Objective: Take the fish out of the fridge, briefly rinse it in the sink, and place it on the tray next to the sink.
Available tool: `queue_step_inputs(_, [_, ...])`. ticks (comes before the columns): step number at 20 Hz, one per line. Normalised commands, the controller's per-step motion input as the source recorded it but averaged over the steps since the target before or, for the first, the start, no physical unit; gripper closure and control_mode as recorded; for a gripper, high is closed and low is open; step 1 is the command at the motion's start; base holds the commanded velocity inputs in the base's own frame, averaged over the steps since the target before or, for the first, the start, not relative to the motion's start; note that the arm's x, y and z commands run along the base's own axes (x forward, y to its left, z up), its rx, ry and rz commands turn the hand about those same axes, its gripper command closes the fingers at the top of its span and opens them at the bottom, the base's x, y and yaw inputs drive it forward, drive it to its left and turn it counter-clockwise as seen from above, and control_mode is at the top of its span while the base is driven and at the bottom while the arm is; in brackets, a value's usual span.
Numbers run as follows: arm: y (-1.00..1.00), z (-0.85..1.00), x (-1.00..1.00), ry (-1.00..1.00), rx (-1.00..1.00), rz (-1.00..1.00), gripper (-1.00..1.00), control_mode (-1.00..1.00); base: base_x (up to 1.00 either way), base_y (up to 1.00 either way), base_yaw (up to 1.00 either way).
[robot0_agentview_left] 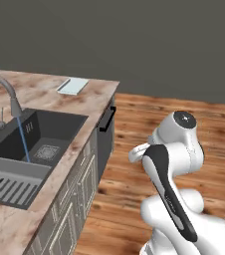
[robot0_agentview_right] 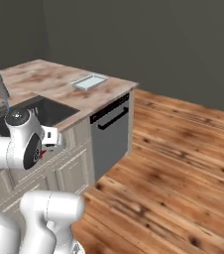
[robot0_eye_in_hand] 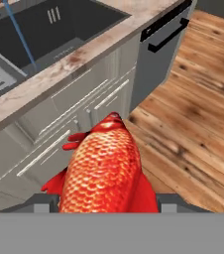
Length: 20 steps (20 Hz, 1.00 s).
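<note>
We are holding a bright red-orange fish (robot0_eye_in_hand: 104,168) in our gripper (robot0_eye_in_hand: 104,201), whose 2 dark fingertips are sitting against the fish's 2 sides at the bottom of the hand view, so the jaws are closed on it. The fish's scaled body is pointing away from the hand, toward the pale cabinet doors (robot0_eye_in_hand: 79,106) below the counter. In the right base view a small sliver of red is showing just beside the white wrist, low in front of the cabinets. The arm (robot0_agentview_left: 171,164) is folded in front of the counter, over the wooden floor (robot0_agentview_right: 183,163). On the brown marbled counter (robot0_agentview_left: 92,97), the dark sink (robot0_agentview_left: 50,132) is lying to the left, and a thin blue stream of water (robot0_agentview_left: 24,142) is running from the arched grey tap (robot0_agentview_left: 5,94) down into the basin near the square drain grate (robot0_agentview_left: 47,151). A grey slotted basket (robot0_agentview_left: 12,182) is sitting in the near part of the sink. The pale blue-grey tray (robot0_agentview_left: 73,85) is resting flat on the counter beyond the sink, near the far corner. Under that end of the counter, a grey dishwasher front (robot0_agentview_right: 111,136) with a black bar handle is standing beside the cabinet doors.
</note>
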Motion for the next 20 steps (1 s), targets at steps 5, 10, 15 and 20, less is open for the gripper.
queue_step_inputs(5, [0.00, 0.00, 0.00, 0.00, 0.00, 0.00, 1.00, 1.00, 1.00, -0.65, 0.39])
queue_step_inputs(10, [0.00, 0.00, 0.00, 0.00, 0.00, 0.00, 1.00, 1.00, 0.96, -0.65, 0.45])
queue_step_inputs(15, [0.00, 0.00, 0.00, 0.00, 0.00, 0.00, 1.00, 1.00, 0.48, -0.65, 0.54])
queue_step_inputs(20, [0.00, 0.00, 0.00, 0.00, 0.00, 0.00, 1.00, 1.00, 0.21, -0.17, 0.71])
